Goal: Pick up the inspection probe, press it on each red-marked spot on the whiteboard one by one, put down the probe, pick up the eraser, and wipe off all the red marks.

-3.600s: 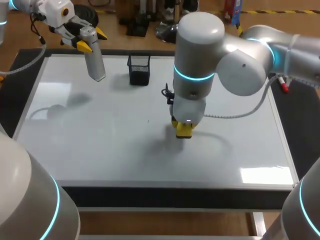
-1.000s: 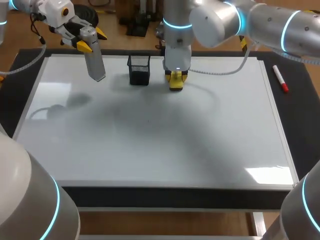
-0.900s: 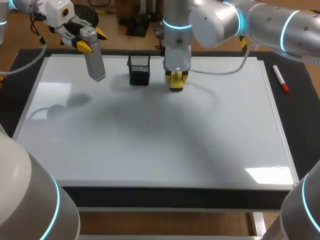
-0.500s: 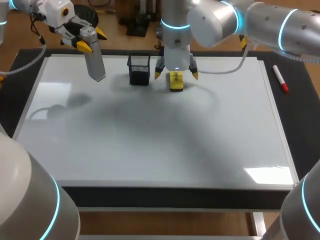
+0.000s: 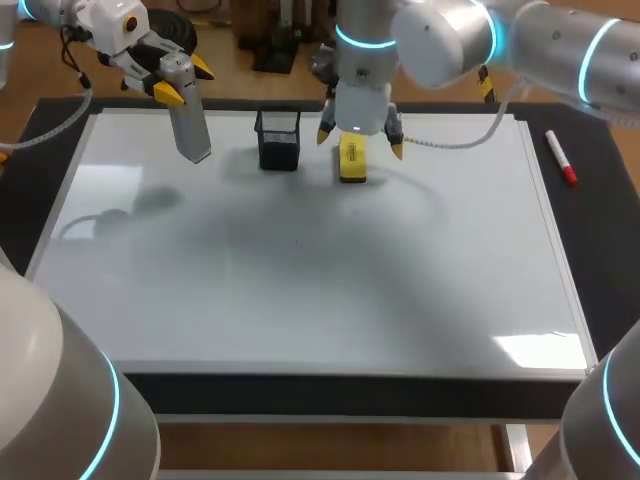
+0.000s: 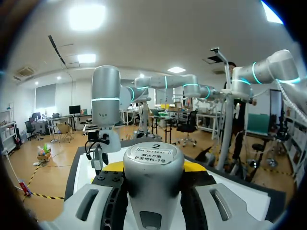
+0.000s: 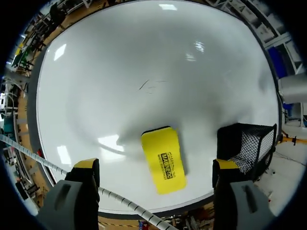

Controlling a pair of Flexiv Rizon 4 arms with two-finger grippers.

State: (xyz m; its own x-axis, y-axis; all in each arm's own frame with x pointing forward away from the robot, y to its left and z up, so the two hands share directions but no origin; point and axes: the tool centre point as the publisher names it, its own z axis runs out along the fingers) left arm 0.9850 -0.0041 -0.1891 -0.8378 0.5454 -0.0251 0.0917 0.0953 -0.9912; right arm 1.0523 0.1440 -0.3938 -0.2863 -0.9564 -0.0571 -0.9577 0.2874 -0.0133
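My left fingers [image 5: 185, 80] pinch the top of the inspection probe [image 5: 189, 122] from both sides. The probe hangs tilted, tip down, over the far left corner of the whiteboard [image 5: 300, 290] and clear of its surface. In the left wrist view, the probe's round grey cap [image 6: 153, 160] sits right ahead of the camera, with yellow tips showing on either side of it.

My right fingers [image 5: 360, 140] are spread wide and hold nothing. They hover over the yellow eraser [image 5: 351, 160], which lies flat on the whiteboard near its far edge, just beside the black mesh basket [image 5: 278, 138]. In the right wrist view, the eraser [image 7: 163, 160] lies between the two tips with a gap on each side. A faint thin stroke [image 7: 149, 85] marks the board beyond it. A red marker [image 5: 559, 157] lies on the bench to the right of the whiteboard.
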